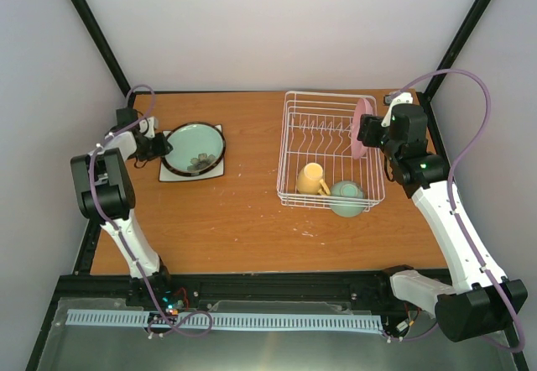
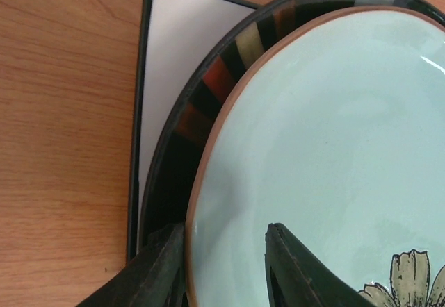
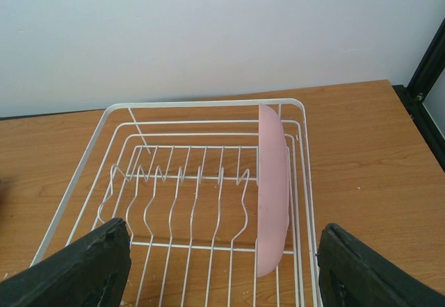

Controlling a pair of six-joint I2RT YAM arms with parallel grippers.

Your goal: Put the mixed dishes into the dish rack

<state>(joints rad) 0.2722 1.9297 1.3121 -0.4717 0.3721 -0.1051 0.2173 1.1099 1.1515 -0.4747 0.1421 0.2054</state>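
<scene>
On the left of the table lies a stack: the white square plate [image 1: 168, 175] [image 2: 181, 36] at the bottom, the dark-rimmed cream plate [image 1: 223, 141] [image 2: 208, 98] on it, and the mint-green plate [image 1: 195, 146] [image 2: 334, 147] on top. My left gripper [image 1: 161, 146] [image 2: 224, 228] is open and straddles the mint-green plate's left rim, one finger outside against the edge and one over its face. The dish rack [image 1: 289, 136] [image 3: 201, 103] holds the pink plate [image 1: 362, 128] [image 3: 272, 182] upright on edge, the yellow mug [image 1: 310, 178] and the mint-green bowl [image 1: 346, 198]. My right gripper [image 1: 375, 133] [image 3: 222, 272] is wide open beside the pink plate, holding nothing.
The rack's plate-slot prongs [image 3: 181, 182] left of the pink plate hold nothing. Black frame posts [image 1: 457, 44] stand at the table's back corners, and white walls close in behind. Bare wood lies between the stack and the rack.
</scene>
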